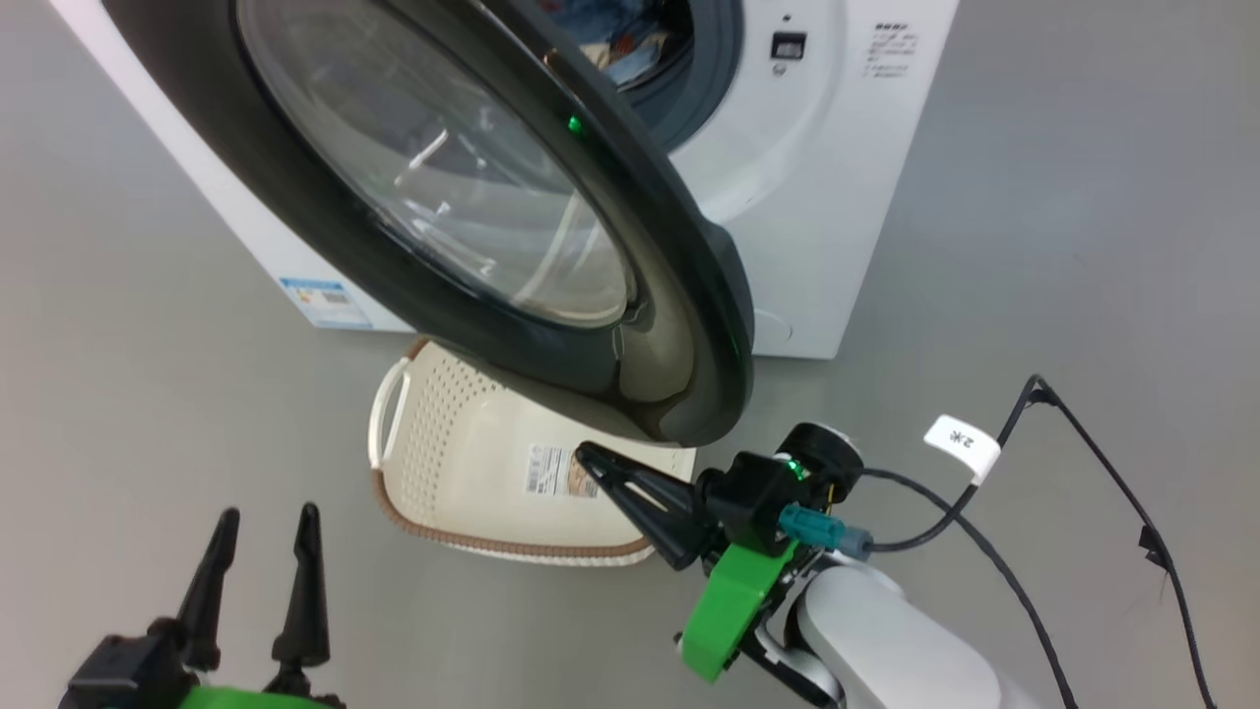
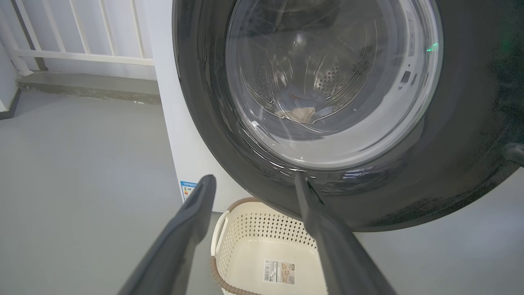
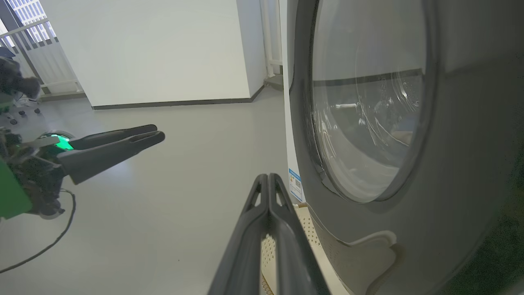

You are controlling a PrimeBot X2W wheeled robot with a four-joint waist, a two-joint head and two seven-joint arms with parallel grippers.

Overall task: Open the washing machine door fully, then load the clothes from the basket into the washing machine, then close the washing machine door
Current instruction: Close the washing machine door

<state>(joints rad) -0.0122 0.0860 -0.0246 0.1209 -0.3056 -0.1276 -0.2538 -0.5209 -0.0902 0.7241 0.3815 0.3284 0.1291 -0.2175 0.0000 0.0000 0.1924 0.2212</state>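
The washing machine door [image 1: 689, 325] stands swung out from the white washing machine [image 1: 827, 197], its glass bowl facing me. Blue clothes [image 1: 615, 44] lie inside the drum and show through the glass [image 2: 299, 110]. The cream basket [image 1: 472, 473] sits on the floor under the door, with just a barcode sticker inside. My right gripper [image 1: 583, 454] is shut on nothing, its tip just below the door's lower edge and over the basket; the door [image 3: 430, 205] is close on the right gripper's [image 3: 268, 177] right. My left gripper [image 1: 266, 522] is open, low and left of the basket [image 2: 254, 237].
A black cable with a white tag [image 1: 963, 443] trails over the grey floor right of my right arm. A white railing [image 2: 82, 53] and a white wall [image 3: 155, 49] stand behind and beside the machine. A blue label [image 1: 325, 300] marks its side.
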